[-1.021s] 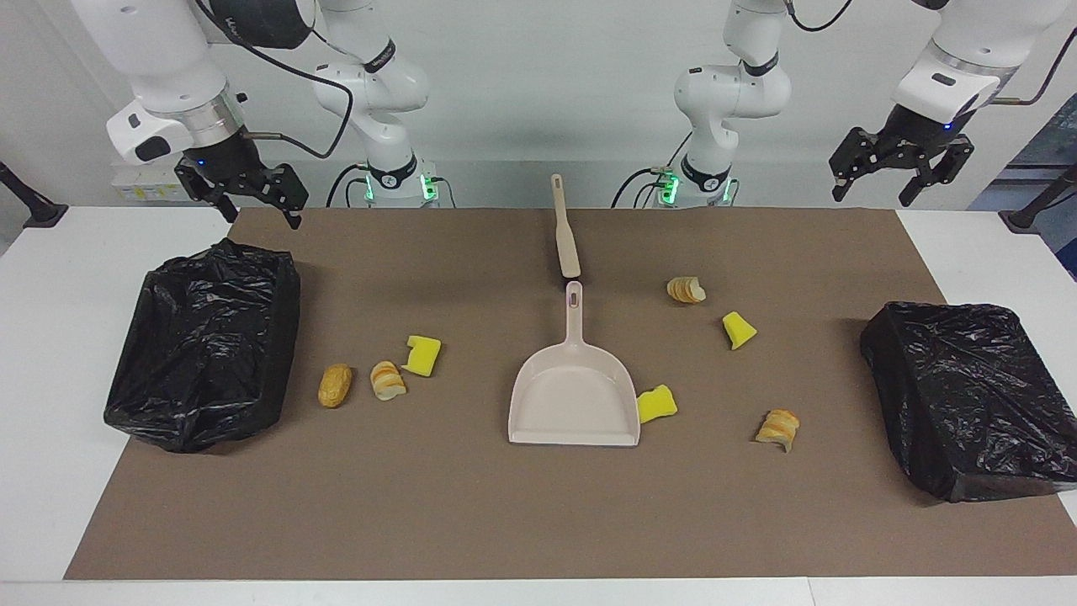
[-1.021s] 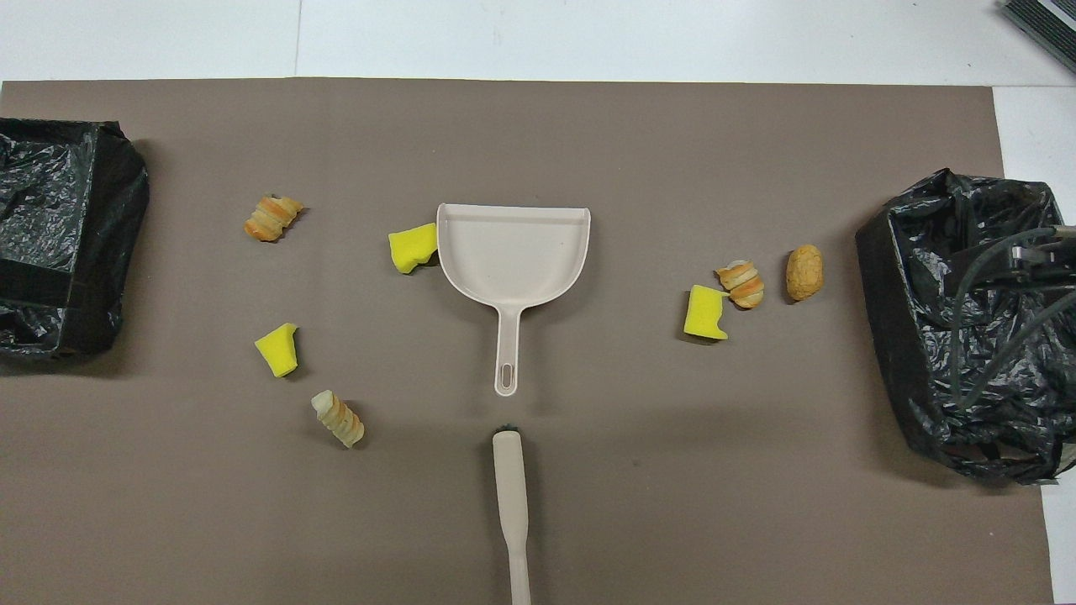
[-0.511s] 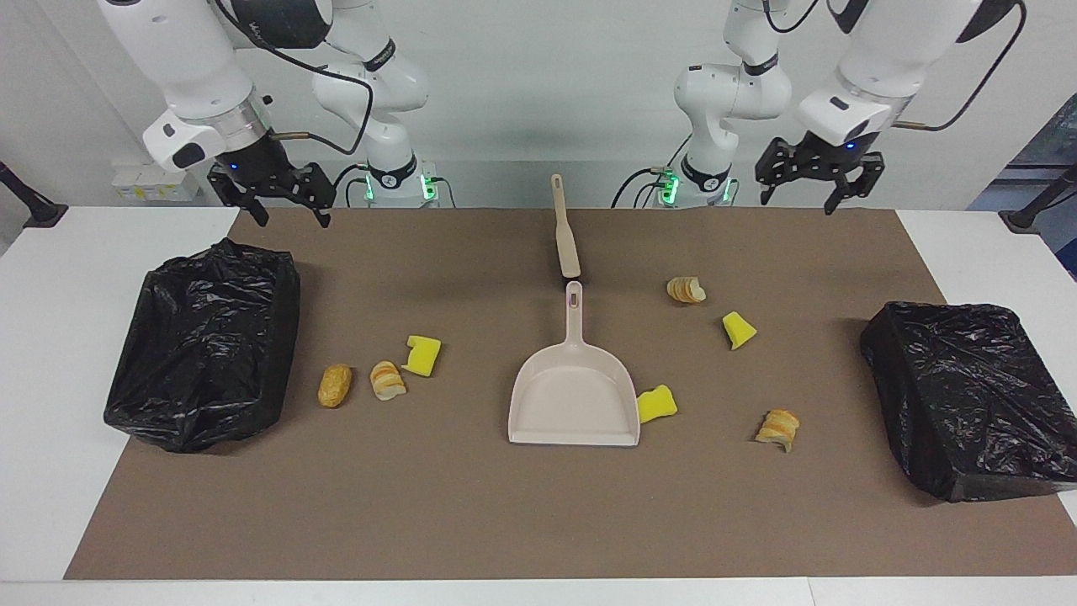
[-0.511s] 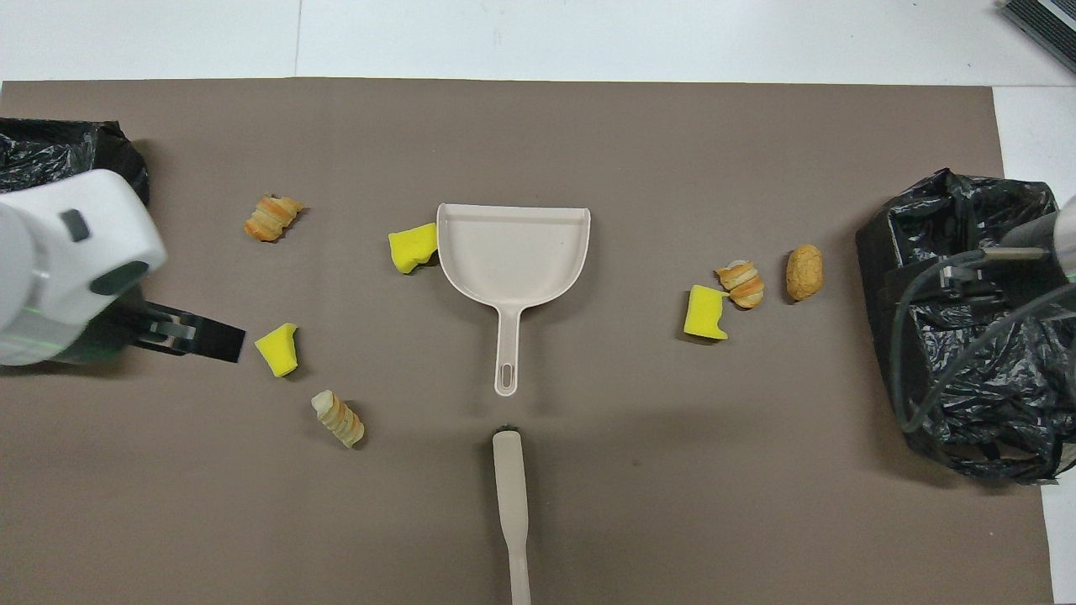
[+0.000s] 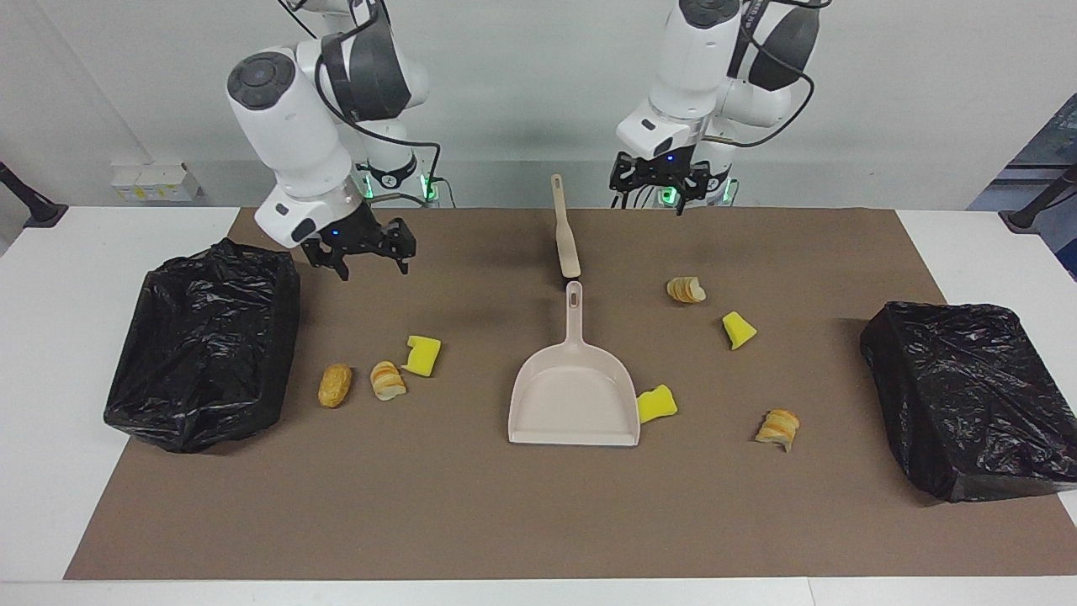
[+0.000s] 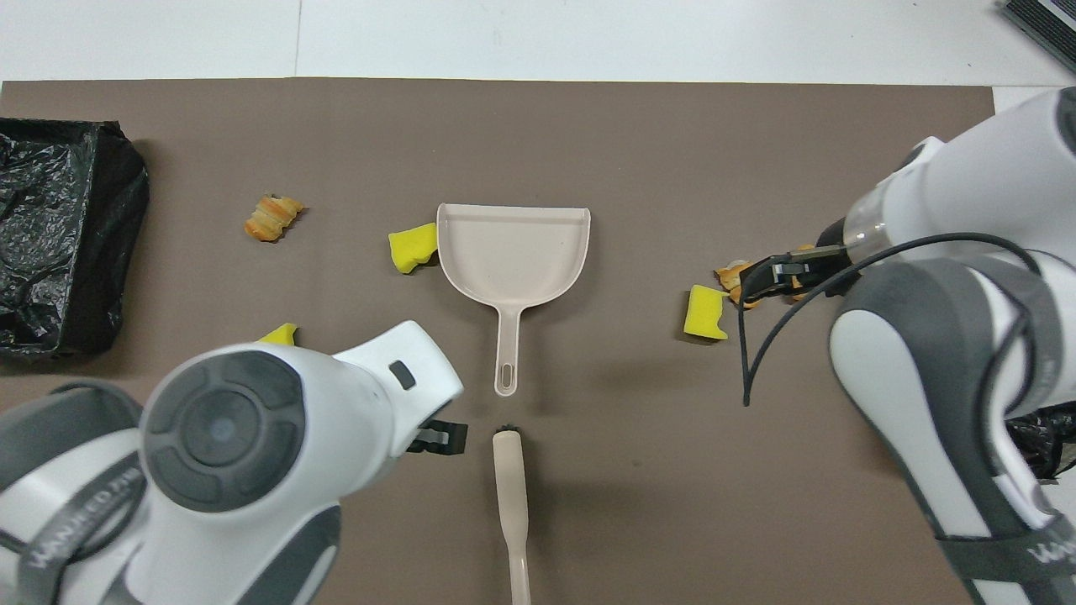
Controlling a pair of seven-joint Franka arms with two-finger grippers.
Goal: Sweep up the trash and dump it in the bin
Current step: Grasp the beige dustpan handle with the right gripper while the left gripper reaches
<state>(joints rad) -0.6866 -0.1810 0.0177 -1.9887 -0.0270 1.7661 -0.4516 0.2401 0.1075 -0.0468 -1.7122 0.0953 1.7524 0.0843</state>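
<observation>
1. I read the clock from the facing view, with the beige dustpan (image 5: 572,396) at its centre and twelve pointing toward the robots.
2. The dustpan lies flat on the brown mat (image 5: 471,513) that covers the white tabletop (image 5: 50,278). Its handle points to twelve and its open mouth to six.
3. The brush (image 5: 564,231) lies at twelve, in line with the dustpan handle and just short of its tip.
4. The trash is scattered on the mat:
   - A yellow wedge (image 5: 656,404) touches the pan's corner at three.
   - A bread chunk (image 5: 777,427) lies farther out, near four.
   - Another yellow wedge (image 5: 738,329) lies at two.
   - A sliced bread piece (image 5: 687,290) lies at one.
   - At nine sit a third yellow wedge (image 5: 421,354), a striped bread piece (image 5: 387,380) just beside it, and a brown chunk (image 5: 335,385).
5. One black-bagged bin (image 5: 206,345) stands far out at nine, and a second bin (image 5: 968,396) far out at three.
6. The right gripper (image 5: 360,263) hangs at ten, raised over the mat near the nine o'clock bin. Its fingers are spread wide and hold nothing.
7. The left gripper (image 5: 649,198) hangs at about one, raised over the mat beside the brush. Its fingers are also wide apart and empty.
</observation>
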